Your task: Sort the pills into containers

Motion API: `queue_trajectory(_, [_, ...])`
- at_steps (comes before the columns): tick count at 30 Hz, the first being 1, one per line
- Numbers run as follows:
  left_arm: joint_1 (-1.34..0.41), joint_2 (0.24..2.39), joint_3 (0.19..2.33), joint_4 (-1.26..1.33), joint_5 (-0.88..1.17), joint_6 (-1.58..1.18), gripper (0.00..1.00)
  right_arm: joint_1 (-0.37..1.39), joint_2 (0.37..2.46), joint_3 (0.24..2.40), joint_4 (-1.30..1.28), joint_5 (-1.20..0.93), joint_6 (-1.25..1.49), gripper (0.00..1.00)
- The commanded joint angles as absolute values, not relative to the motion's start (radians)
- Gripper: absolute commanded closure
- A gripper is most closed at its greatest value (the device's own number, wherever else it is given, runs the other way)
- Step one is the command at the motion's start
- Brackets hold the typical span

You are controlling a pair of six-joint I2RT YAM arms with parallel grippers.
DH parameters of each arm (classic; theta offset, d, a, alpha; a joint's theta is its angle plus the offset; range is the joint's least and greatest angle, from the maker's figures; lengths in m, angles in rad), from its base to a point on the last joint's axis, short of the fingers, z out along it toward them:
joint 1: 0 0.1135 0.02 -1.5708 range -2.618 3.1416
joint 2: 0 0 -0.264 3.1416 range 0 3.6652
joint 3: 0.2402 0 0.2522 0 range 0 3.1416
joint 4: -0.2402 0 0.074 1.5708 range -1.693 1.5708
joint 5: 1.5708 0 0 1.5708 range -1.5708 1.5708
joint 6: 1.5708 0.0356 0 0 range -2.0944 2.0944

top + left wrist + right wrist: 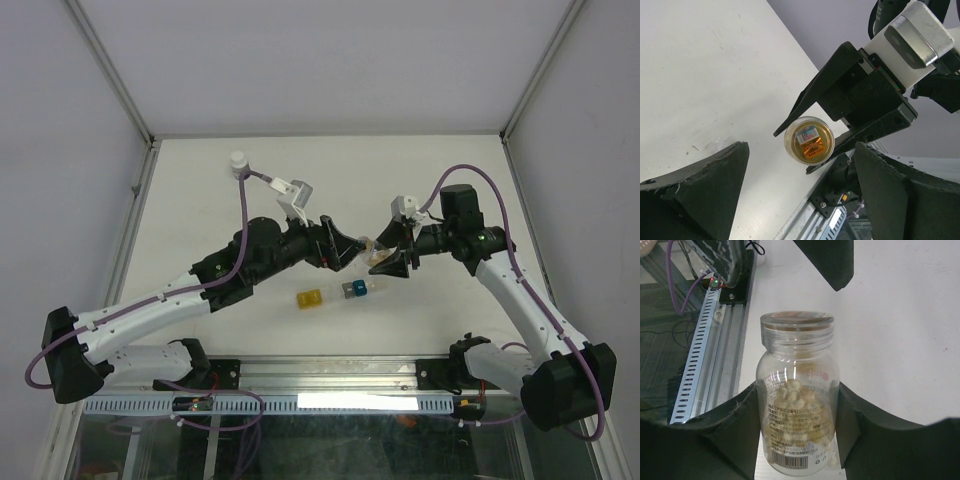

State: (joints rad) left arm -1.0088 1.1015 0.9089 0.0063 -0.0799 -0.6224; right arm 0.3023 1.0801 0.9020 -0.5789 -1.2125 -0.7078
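Observation:
My right gripper (385,258) is shut on a small clear vial (371,252) and holds it above the table, its lid end towards the left gripper. In the right wrist view the vial (797,405) sits between my fingers, its clear lid (797,322) on, with pale tan pills (795,390) inside. My left gripper (348,252) is open and empty just left of the vial. In the left wrist view the vial (808,139) shows end on, orange inside. The pillbox strip lies on the table below: yellow, grey, blue and clear compartments (369,288).
A small white-capped bottle (238,160) stands at the far left of the table. A metal rail (330,375) runs along the near edge and also shows in the right wrist view (705,340). Enclosure walls close off the left, right and back.

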Motion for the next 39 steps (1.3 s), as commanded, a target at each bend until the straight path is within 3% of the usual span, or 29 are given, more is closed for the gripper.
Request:
queue_trajectory(1, [-1.045, 1.118, 0.988, -0.042, -0.163, -0.565, 0.12, 0.297, 1.071, 0.907, -0.54, -1.243, -0.7, 1.0])
queue_trajectory(22, [-1.101, 1.212, 1.091, -0.093, -0.221, -0.527, 0.13, 0.297, 1.072, 0.902, -0.535, -1.236, -0.693, 1.0])
queue_trajectory(39, [-1.103, 1.25, 1.128, -0.115, -0.185, -0.509, 0.41, 0.298, 1.069, 0.903, -0.535, -1.241, -0.691, 1.0])
